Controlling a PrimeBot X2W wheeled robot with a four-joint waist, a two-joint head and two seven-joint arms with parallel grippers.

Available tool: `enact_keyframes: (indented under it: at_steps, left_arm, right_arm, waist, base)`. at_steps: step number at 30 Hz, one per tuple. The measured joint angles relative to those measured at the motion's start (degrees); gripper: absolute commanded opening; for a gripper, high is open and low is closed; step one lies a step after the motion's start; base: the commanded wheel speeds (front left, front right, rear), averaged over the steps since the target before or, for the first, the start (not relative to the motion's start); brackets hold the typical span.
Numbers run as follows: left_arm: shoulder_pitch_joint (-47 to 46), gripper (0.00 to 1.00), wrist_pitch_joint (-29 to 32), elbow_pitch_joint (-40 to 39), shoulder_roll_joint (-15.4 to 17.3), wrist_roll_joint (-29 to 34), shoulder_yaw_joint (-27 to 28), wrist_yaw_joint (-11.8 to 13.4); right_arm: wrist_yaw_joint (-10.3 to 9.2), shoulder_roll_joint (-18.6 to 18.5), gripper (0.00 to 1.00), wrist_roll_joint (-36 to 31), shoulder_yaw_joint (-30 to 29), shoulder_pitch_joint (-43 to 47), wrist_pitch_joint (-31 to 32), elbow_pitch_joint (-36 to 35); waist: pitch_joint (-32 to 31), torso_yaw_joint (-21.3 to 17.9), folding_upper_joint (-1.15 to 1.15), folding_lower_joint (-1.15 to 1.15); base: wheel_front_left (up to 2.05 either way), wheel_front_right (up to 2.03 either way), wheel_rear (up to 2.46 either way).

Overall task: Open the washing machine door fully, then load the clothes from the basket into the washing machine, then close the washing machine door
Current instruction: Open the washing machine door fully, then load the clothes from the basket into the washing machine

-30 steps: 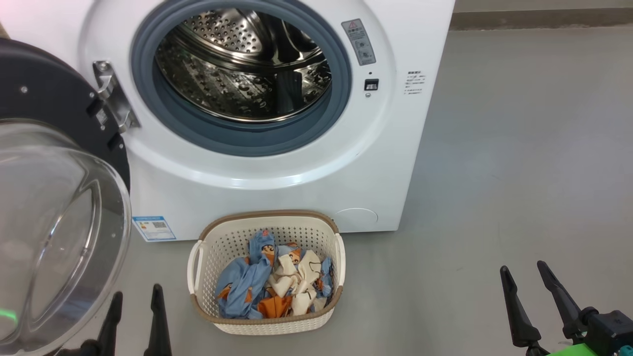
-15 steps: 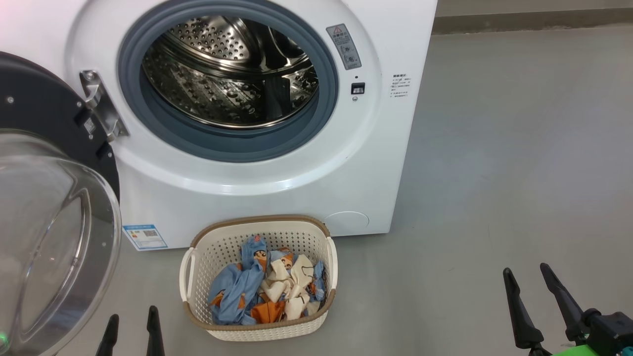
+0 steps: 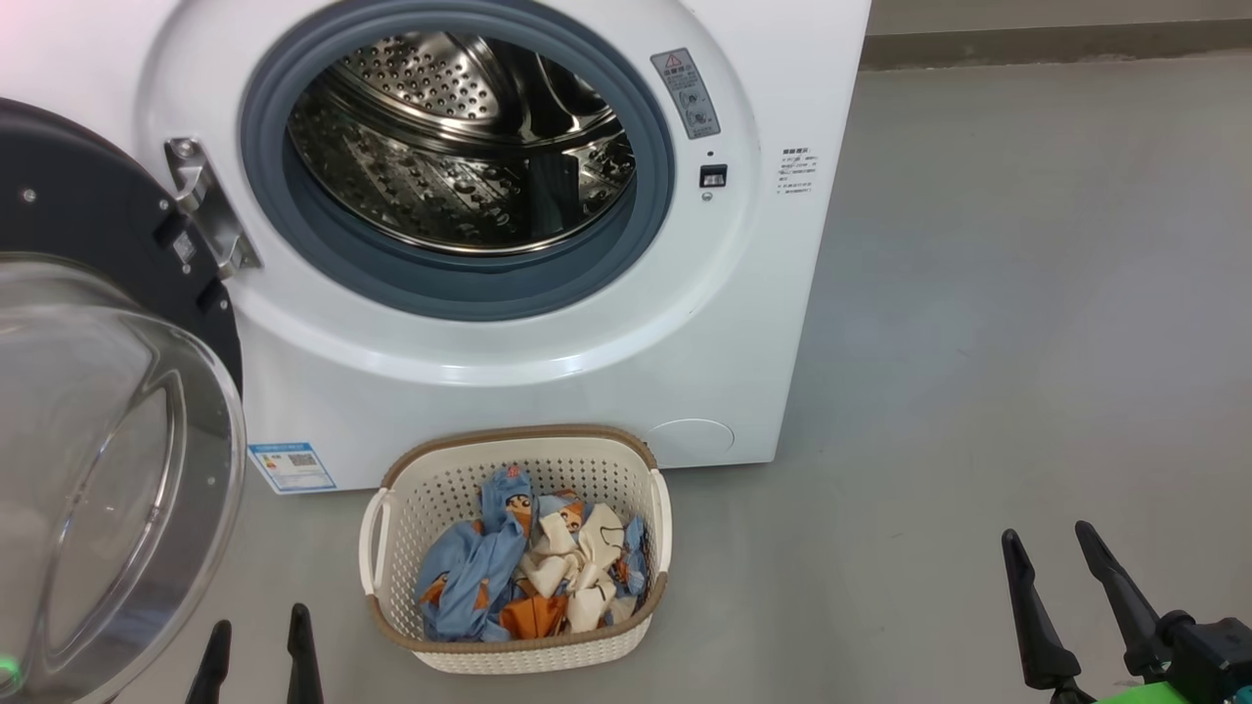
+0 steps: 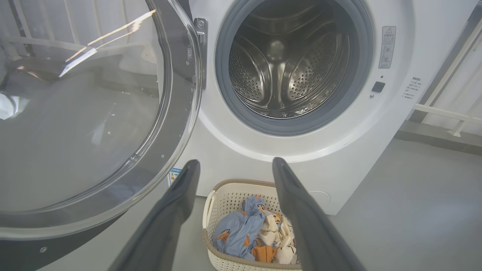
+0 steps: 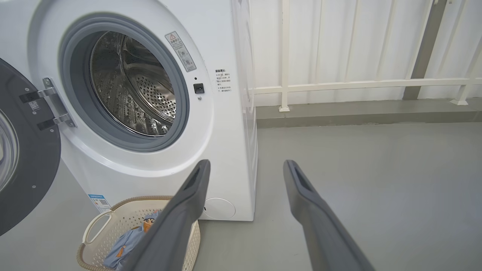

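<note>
Both arms are held low, with the fingers pointing up the head view toward the washing machine. The left gripper sits at the bottom edge, near the basket and just to its left. Its two dark fingers are spread apart and hold nothing (their lower parts are cut off by the frame). The right gripper hangs over bare grey floor, well apart from the basket, and is likewise spread wide and empty.

The basket stands on the floor right before the machine, and the clothes lie heaped inside it. In the left wrist view it lies beyond and between that gripper's fingers. The washing machine door is swung out to the left on its hinge, its far side cut off, leaving the steel drum exposed. In the right wrist view one finger hides much of the basket.
</note>
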Motion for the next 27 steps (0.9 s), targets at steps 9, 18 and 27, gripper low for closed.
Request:
enact_keyframes:
  at_steps: [9,18,27]
  left_arm:
    - [0.0,1.0,0.0,0.0,-0.2,0.4,0.0,-0.2]
    - [0.0,1.0,0.0,0.0,-0.3,0.5,-0.2,-0.3]
    - [0.0,1.0,0.0,0.0,-0.3,0.8,-0.2,-0.3]
  right_arm:
    - [0.0,0.0,1.0,0.0,0.0,0.0,0.0,0.0]
    - [0.0,0.0,1.0,0.0,0.0,0.0,0.0,0.3]
    - [0.01,0.1,1.0,0.0,-0.1,0.0,0.0,0.9]
  waist:
    - [-0.2,0.8,0.0,0.0]
    - [0.1,1.1,0.0,0.0]
    - [0.2,1.2,0.0,0.0]
  base:
    - [0.0,0.0,0.0]
    - [0.0,0.0,0.0]
    - [0.0,0.0,0.0]
